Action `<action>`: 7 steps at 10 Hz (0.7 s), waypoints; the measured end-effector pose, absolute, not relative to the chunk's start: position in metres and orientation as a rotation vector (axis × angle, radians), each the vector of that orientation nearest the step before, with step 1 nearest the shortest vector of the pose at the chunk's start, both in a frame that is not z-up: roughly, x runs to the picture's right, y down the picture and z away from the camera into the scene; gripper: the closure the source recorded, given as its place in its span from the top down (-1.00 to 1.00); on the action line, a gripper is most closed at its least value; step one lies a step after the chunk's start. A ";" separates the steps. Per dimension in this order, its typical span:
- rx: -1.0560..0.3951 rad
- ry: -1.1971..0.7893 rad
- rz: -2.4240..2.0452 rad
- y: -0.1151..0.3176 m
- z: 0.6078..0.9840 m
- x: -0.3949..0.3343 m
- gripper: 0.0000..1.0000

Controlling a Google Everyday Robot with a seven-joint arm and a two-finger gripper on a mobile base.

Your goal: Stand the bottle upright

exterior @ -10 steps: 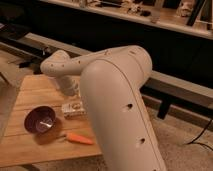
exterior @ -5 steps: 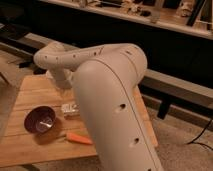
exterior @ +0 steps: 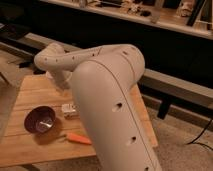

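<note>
The bottle [exterior: 69, 109] is a small pale object lying on the wooden table [exterior: 30, 95], just right of the dark bowl [exterior: 40, 120]. Its right part is hidden behind my large white arm [exterior: 110, 100]. The arm bends at an elbow [exterior: 49, 59] over the table's far left and drops toward the bottle. My gripper is hidden behind the arm, somewhere above or beside the bottle, so I cannot see it.
An orange carrot [exterior: 79, 138] lies near the table's front edge, right of the bowl. A long dark counter [exterior: 165, 22] with clutter runs across the back. Floor shows at the right with a cable [exterior: 202, 135].
The arm's elbow has shifted a little up and to the left, and the forearm now fills more of the view. The bottle, bowl and carrot have not moved.
</note>
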State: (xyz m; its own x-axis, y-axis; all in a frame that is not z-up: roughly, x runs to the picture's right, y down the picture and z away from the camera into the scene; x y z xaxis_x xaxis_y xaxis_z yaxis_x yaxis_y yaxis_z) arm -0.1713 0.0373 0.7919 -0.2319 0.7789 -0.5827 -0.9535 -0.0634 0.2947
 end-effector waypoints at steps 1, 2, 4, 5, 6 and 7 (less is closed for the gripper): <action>-0.302 0.733 1.656 0.036 0.797 -0.171 0.60; -0.285 0.726 1.647 0.036 0.803 -0.170 0.60; -0.265 0.731 1.604 0.042 0.811 -0.167 0.60; -0.263 0.736 1.579 0.046 0.814 -0.166 0.60; -0.263 0.743 1.557 0.050 0.816 -0.165 0.60; -0.261 0.755 1.526 0.056 0.818 -0.163 0.60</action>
State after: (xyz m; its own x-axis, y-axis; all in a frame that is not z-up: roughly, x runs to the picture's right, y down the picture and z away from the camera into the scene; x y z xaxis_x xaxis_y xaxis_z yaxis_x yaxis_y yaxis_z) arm -0.1634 0.0562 0.8183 -0.1248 0.7993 -0.5878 -0.9524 0.0696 0.2968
